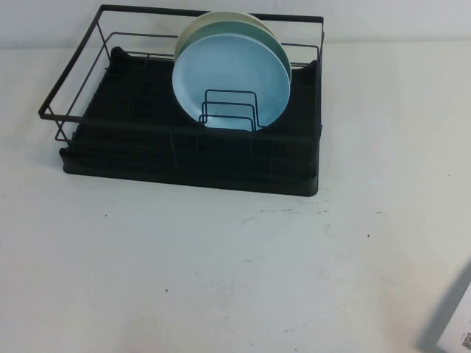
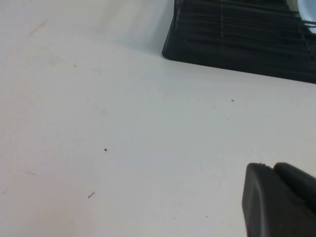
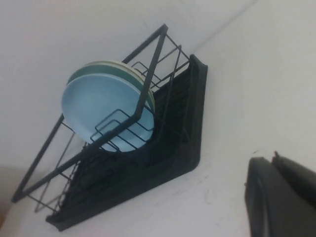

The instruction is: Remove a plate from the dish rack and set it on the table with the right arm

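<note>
The light sky-blue plate (image 1: 228,73) stands upright in the black wire dish rack (image 1: 184,158), foremost in a stack of three, behind the small wire dividers. It also shows in the right wrist view (image 3: 96,106). My right gripper (image 3: 273,159) is shut and empty, low over the white table (image 1: 221,272), well apart from the rack (image 3: 173,148). My left gripper (image 2: 271,165) is shut and empty over the table, apart from the rack's corner (image 2: 237,44). Neither gripper shows in the high view.
A pale mint-green plate (image 1: 278,45) and a cream plate (image 1: 221,16) stand right behind the blue one. A pale object with a printed label (image 1: 458,323) sits at the table's front right corner. Open white table lies in front of the rack.
</note>
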Available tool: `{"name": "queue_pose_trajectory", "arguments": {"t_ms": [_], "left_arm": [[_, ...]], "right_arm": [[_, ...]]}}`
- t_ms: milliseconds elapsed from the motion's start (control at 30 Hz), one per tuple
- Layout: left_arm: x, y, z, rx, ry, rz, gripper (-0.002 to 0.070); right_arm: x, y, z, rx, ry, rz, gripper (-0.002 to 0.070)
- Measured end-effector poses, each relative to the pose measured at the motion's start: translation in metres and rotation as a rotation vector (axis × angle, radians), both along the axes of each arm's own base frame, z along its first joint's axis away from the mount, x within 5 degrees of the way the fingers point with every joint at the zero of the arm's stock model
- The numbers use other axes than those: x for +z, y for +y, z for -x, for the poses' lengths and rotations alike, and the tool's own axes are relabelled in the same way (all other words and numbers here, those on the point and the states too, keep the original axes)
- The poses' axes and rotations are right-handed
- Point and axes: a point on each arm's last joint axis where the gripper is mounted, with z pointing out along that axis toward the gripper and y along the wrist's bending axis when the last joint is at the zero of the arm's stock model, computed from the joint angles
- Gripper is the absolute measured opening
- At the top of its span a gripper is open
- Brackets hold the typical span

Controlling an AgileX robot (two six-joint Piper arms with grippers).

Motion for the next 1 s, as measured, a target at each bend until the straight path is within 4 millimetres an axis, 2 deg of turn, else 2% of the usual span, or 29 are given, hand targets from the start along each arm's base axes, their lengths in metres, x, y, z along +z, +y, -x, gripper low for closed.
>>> {"name": "queue_pose_trajectory", "arguments": {"t_ms": [167,267,367,500,633,800,1000], "left_arm": [[0.0,0.0,0.0,0.0,0.0,0.0,-0.0004],[0.0,0.0,0.0,0.0,0.0,0.0,-0.0004],[0.0,0.0,0.0,0.0,0.0,0.0,-0.0004],[0.0,0.0,0.0,0.0,0.0,0.0,-0.0004],[0.0,0.0,0.0,0.0,0.0,0.0,-0.0004],[0.0,0.0,0.0,0.0,0.0,0.0,-0.0004],[0.0,0.0,0.0,0.0,0.0,0.0,-0.0004]], "right_arm": [[0.003,0.0,0.0,-0.011,-0.005,-0.103,-0.002],[0.01,0.001,-0.001,0.005,0.005,-0.103,-0.002],[0.03,0.006,-0.007,0.062,0.064,-0.024,-0.002],[0.066,0.016,-0.027,0.183,0.187,0.156,-0.002],[0.1,0.025,-0.063,0.315,0.258,0.33,-0.002],[0.131,0.033,-0.116,0.414,0.228,0.461,-0.002],[0.145,0.049,-0.18,0.516,0.168,0.55,-0.002]]}}
